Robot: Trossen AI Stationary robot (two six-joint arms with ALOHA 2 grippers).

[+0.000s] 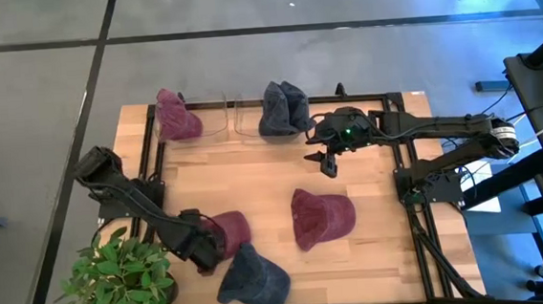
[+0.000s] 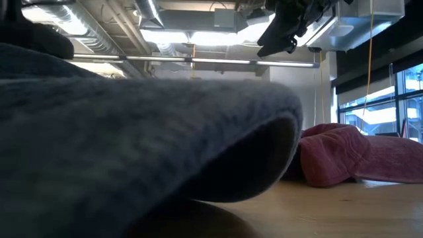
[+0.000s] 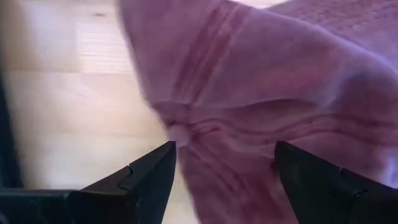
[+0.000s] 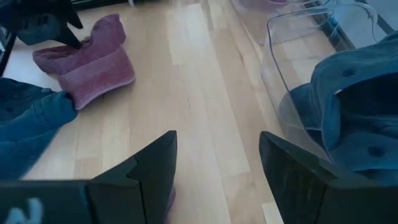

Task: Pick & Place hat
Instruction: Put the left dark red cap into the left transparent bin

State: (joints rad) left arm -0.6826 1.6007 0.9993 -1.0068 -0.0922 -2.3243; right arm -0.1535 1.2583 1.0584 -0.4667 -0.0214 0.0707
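Several hats lie on the wooden table. My left gripper (image 1: 205, 251) (image 3: 225, 149) is open at the near left, low over a maroon hat (image 1: 229, 232) (image 3: 261, 81), its fingers on either side of the crown by the top button (image 3: 178, 132). A blue hat (image 1: 253, 276) lies beside it and fills the low view (image 2: 132, 125). Another maroon hat (image 1: 322, 215) (image 2: 344, 155) rests flat at centre right. My right gripper (image 1: 330, 165) (image 4: 217, 137) hangs open above the table's far middle, holding nothing. My left gripper comes down on the maroon hat's crown from above, slanting in from the table's left. Its open fingers (image 3: 149, 174) stand on either side of the bunched cloth. Whether they touch the cloth I cannot tell. The hat lies on the table.
Two clear bins stand along the far edge: one holds a maroon hat (image 1: 178, 118), the other (image 4: 292, 68) a blue hat (image 1: 283, 108) (image 4: 354, 106). A potted plant (image 1: 118, 282) sits at the near left corner. Bare wood lies in the table's middle (image 1: 254, 177).
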